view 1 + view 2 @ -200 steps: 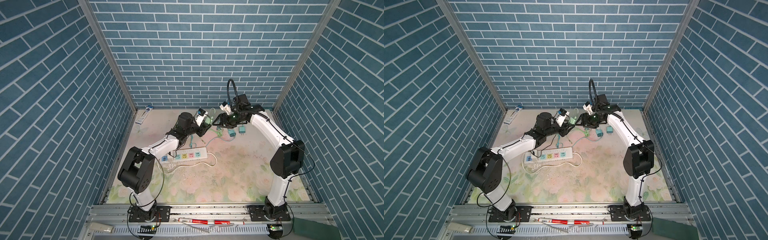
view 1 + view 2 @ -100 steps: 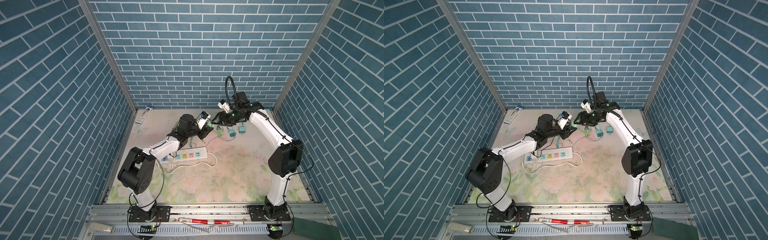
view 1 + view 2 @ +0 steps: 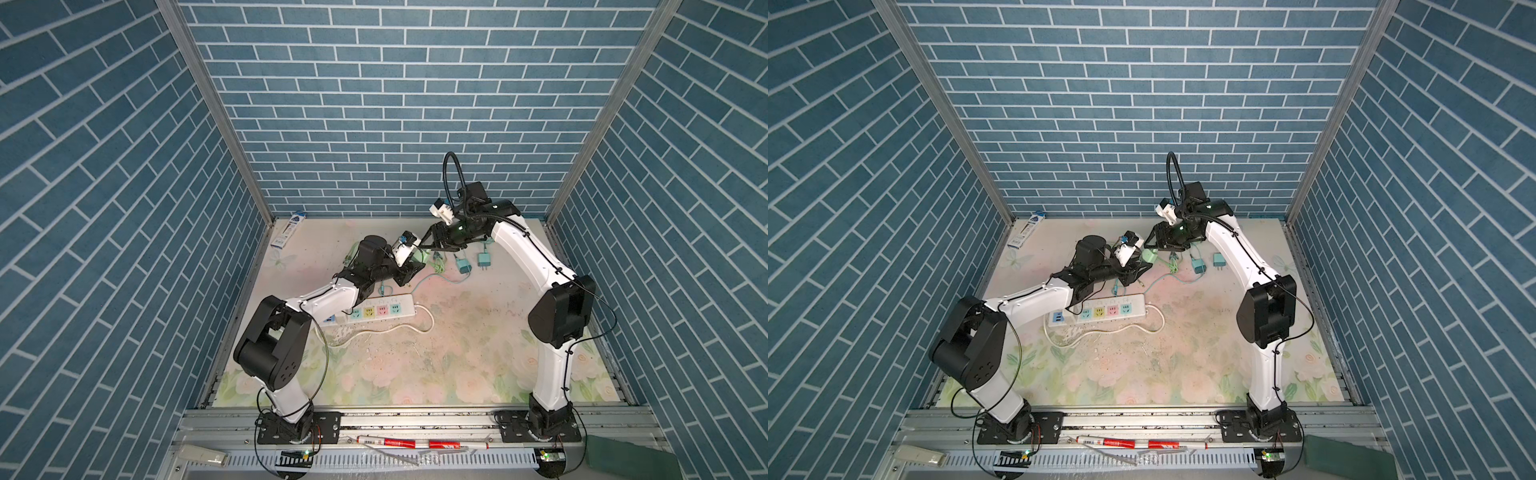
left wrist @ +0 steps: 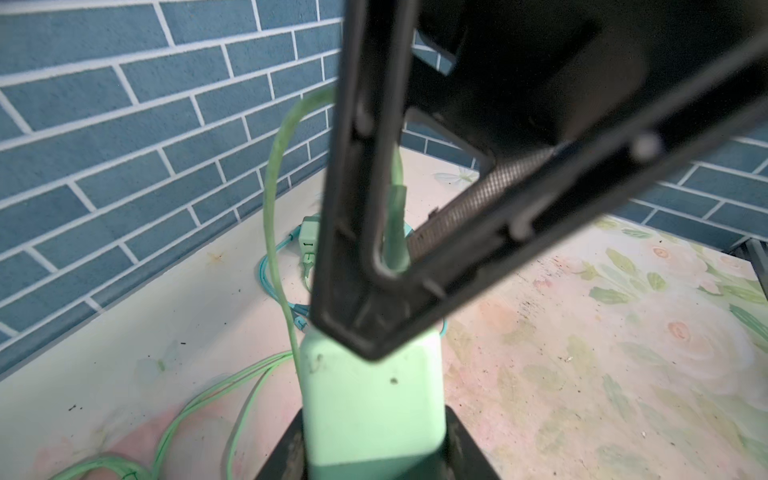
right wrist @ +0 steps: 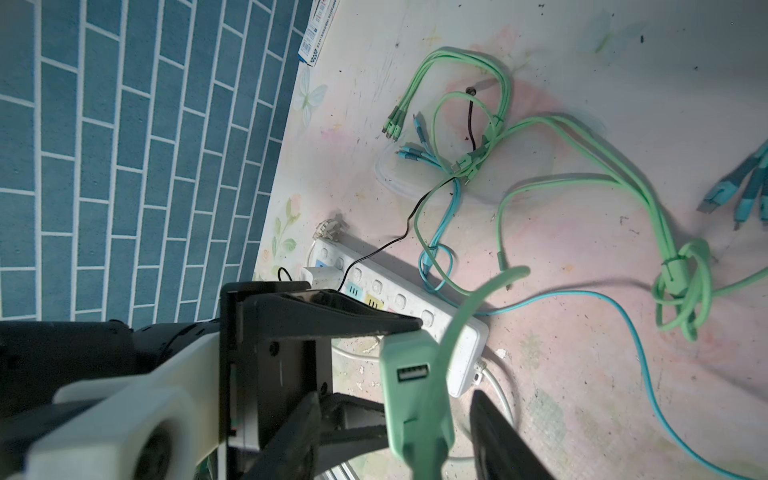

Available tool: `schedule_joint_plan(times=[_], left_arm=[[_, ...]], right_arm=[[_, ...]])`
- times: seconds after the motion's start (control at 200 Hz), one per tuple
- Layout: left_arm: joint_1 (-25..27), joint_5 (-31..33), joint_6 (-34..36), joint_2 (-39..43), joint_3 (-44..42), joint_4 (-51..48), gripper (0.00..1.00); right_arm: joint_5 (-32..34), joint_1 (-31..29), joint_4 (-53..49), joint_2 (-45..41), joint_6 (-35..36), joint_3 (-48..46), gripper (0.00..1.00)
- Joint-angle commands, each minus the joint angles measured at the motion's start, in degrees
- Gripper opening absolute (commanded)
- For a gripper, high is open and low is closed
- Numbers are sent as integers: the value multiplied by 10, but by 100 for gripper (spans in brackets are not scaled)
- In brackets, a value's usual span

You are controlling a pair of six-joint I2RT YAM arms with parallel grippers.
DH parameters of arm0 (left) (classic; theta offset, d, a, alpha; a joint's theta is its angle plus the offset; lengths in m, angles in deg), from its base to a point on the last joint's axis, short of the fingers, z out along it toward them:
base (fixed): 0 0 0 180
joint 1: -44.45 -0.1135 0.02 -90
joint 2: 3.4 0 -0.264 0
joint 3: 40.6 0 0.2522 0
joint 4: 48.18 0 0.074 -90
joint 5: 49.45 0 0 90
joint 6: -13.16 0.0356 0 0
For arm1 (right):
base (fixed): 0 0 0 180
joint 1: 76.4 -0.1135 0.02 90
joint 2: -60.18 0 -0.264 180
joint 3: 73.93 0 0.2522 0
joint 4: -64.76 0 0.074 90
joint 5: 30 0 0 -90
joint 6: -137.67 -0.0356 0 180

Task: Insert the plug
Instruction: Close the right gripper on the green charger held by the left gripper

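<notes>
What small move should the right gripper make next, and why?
Probably close on the green plug: the right gripper straddles it with gaps showing either side, while the left gripper holds the charger.

Strip (image 3: 374, 311) is lying on mat (image 3: 457, 353), left of centre. Adapter (image 3: 1149, 257) is hanging just behind it, above the mat. Chargers (image 3: 461, 262) are lying side by side right of adapter. Box (image 3: 289, 230) is lying in back-left corner.
</notes>
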Motion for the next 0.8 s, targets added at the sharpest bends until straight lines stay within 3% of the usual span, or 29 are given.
schedule_joint_plan(times=[0.0,0.3,0.795], left_arm=[[4,-3,14,24,-5,20,40],[4,-3,14,23,0,26,39],[4,-5,16,23,-4,26,39]], right_arm=[[-11,-3,-31,12,31,23,56],[-7,-14,-49,20,45,23,56],[-24,-20,-74,44,62,54,43]])
